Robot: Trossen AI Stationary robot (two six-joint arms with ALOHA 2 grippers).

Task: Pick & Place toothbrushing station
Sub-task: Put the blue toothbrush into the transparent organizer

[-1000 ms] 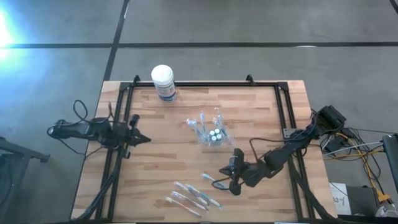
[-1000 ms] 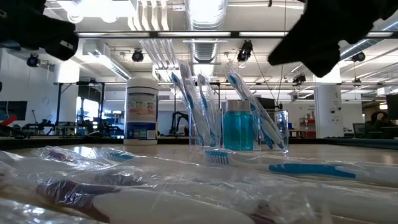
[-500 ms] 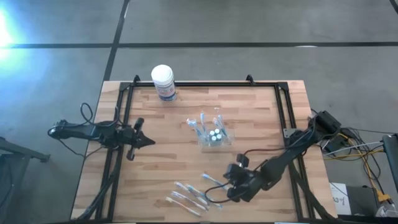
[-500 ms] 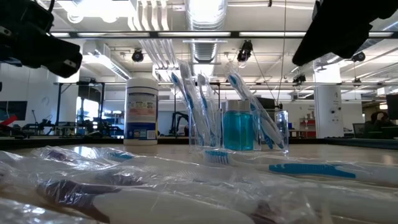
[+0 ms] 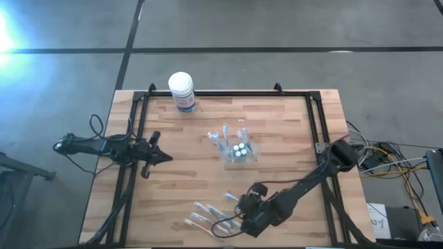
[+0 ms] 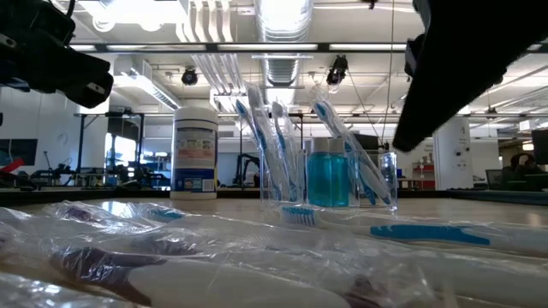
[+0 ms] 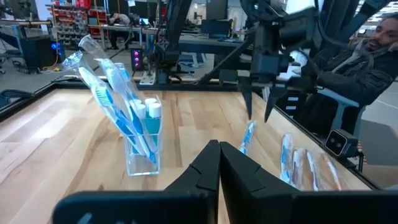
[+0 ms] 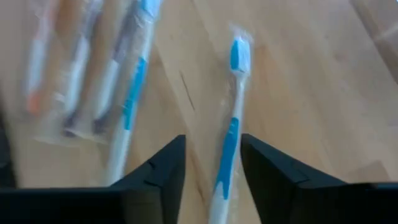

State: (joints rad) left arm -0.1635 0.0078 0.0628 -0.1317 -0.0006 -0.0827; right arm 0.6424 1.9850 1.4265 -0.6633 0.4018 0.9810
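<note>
From above, the small see-through clear plastic holder [image 5: 237,150] that serves as the toothbrushing station stands upright mid-surface on the pale wooden surface [image 5: 277,124], already carrying several blue-and-white toothbrushes and white-capped bottles. Judging by this, the job is partly done: a cluster of plastic-wrapped blue-and-white toothbrushes [image 5: 208,216] lies unplaced at the near edge. The right gripper [image 5: 239,213] hangs over that cluster, well apart from the holder. The left gripper [image 5: 158,155] waits at the left frame, its fingers pinched together and empty, the holder well off beyond their tips. A white round tub with a blue label [image 5: 181,90] stands at the far edge.

At surface level, the holder [image 6: 330,184] shows blue liquid in one bottle and brushes leaning in it; the wrapped brushes lie blurred in front.

In the left wrist view, the holder [image 7: 142,138] stands ahead of the shut fingers [image 7: 205,171], and the right gripper [image 7: 259,112] points down with a visible gap between its tips, above the wrapped brushes [image 7: 297,162].

In the right wrist view, the fingers [image 8: 160,169] stand parted, holding nothing, with one loose wrapped blue-and-white toothbrush [image 8: 231,124] lined up between them, not yet gripped.
</note>
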